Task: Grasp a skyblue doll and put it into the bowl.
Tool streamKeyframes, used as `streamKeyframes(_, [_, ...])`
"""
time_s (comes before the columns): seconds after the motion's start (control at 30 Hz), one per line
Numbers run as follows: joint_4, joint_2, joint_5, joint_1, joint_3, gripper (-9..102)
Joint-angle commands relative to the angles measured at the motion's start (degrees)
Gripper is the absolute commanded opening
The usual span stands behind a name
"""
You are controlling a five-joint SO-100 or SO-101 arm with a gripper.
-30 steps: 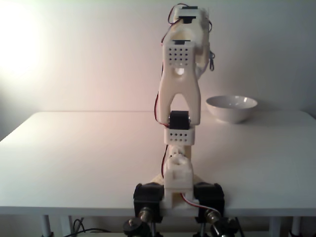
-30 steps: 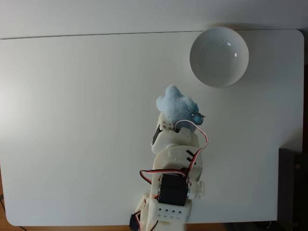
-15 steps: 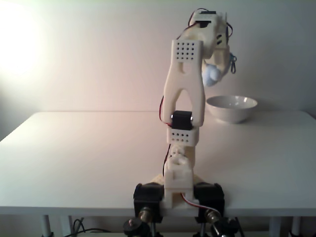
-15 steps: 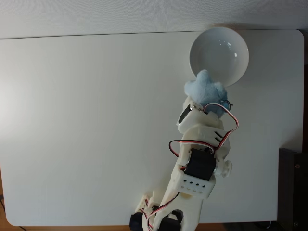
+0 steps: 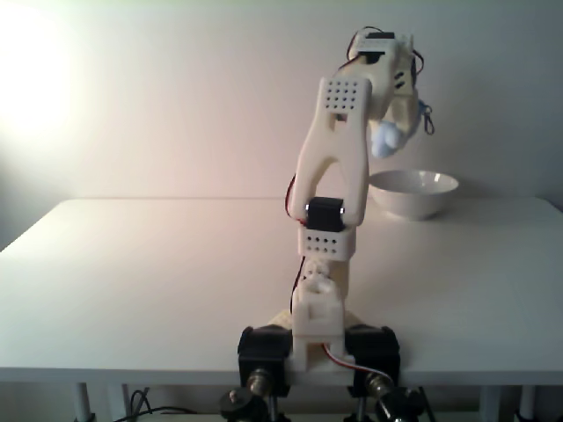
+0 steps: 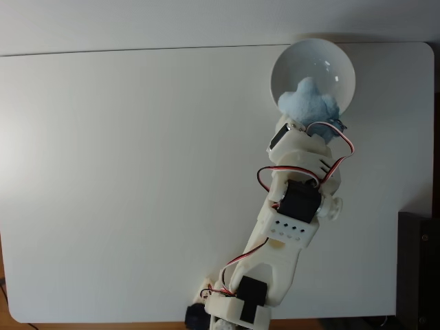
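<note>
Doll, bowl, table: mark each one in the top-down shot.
doll (image 6: 307,105), fixed view from above, middle of its fluffy blue body
bowl (image 6: 323,56), fixed view from above, bare inner wall near the far rim
table (image 6: 124,172), fixed view from above, bare white top

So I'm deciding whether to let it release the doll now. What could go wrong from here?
The skyblue doll overlaps only the near part of the bowl from above, so it may catch the rim and fall out. From the front it hangs well above the bowl, so it could bounce. The gripper is hidden under it.
</note>
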Motion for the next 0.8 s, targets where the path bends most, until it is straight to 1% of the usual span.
streamKeyframes(0.0, [-0.53, -2.64, 0.35, 1.67, -6.59, 1])
streamKeyframes(0.23, [-1.76, -10.72, 0.35, 4.04, -17.14, 1])
streamKeyframes(0.4, [-8.17, -15.03, 0.35, 5.36, -20.92, 1])
streamKeyframes(0.77, [-19.95, -16.00, 0.26, 6.68, -20.21, 1])
